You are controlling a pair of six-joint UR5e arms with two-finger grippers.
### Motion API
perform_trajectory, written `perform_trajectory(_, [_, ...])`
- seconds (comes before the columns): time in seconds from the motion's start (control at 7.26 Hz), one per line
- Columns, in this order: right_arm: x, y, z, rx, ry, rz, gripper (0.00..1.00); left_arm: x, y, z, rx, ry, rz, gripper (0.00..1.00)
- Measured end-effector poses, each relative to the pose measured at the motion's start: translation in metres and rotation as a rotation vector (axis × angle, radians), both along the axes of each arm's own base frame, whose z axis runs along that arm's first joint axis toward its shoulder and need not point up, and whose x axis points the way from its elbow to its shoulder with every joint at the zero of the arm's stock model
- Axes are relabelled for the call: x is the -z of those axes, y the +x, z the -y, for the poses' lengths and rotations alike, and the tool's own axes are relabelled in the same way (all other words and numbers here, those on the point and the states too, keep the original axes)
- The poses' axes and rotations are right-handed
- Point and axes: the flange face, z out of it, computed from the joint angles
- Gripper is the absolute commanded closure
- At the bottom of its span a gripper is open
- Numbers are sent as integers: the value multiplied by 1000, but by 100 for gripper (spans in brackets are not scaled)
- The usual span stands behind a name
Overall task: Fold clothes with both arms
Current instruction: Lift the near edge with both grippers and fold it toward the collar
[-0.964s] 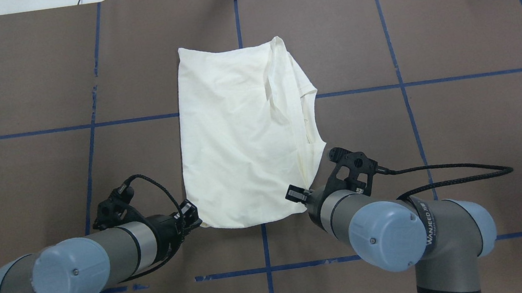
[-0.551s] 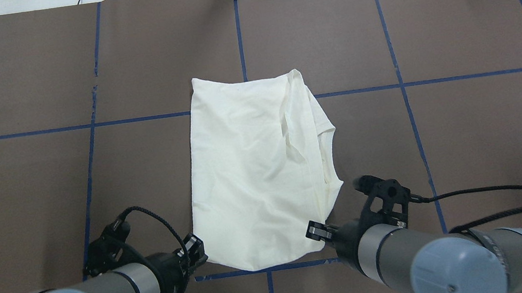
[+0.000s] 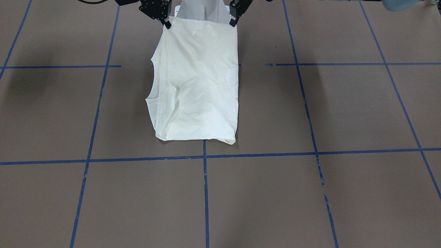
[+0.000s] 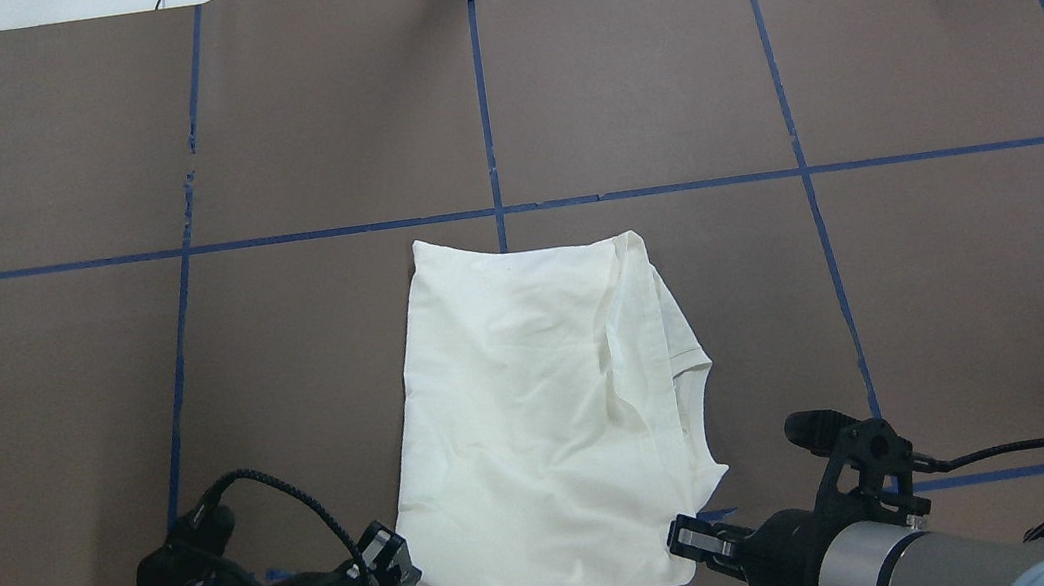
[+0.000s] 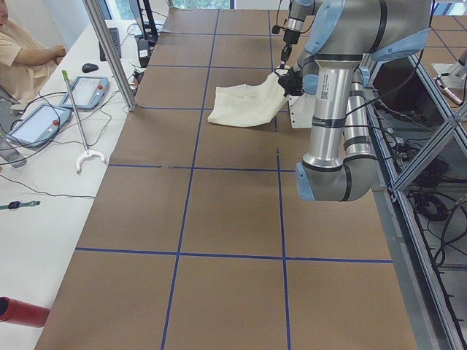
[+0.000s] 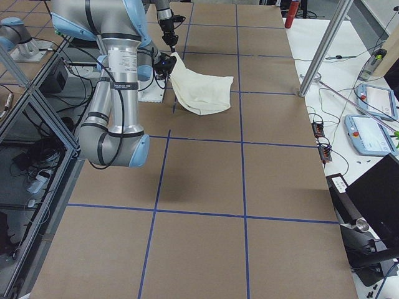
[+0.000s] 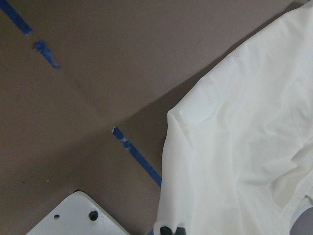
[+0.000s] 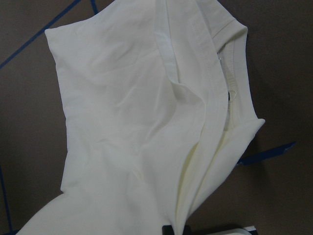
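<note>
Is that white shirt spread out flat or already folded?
Folded, at least partly: the T-shirt is a compact panel, no sleeves sticking out.

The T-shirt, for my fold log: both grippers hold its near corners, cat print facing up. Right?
No. The left gripper and right gripper do hold the near corners of the T-shirt, but the plain side faces up; the overhead view shows no print.

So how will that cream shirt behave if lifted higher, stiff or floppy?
Probably floppy: the T-shirt sags and wrinkles between the left pincer and right pincer. Likely light, as two small corner pinches hold its near edge raised. Its far end rests on the table, so it may drag and bunch.
</note>
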Motion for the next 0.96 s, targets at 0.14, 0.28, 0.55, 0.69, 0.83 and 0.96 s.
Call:
perform_trajectory(0.14, [3,4,14,-45,-5,10,100,10,4,27,41,42,6,100])
perform_trajectory(0.28, [-1,1,32,-92,-16,0,100,13,16,59,75,100,46,100])
perform_trajectory(0.55, [-9,-28,74,-159,-47,-32,100,8,30,120,120,200,144,100])
perform_trajectory(0.69, [-17,-35,100,-173,-73,-55,100,4,38,147,139,229,185,100])
perform_trajectory(0.83, [-28,-45,128,-183,-97,-86,100,-3,51,171,157,245,212,100])
perform_trajectory(0.96, [-34,-56,151,-194,-108,-112,100,-12,66,189,172,252,225,100])
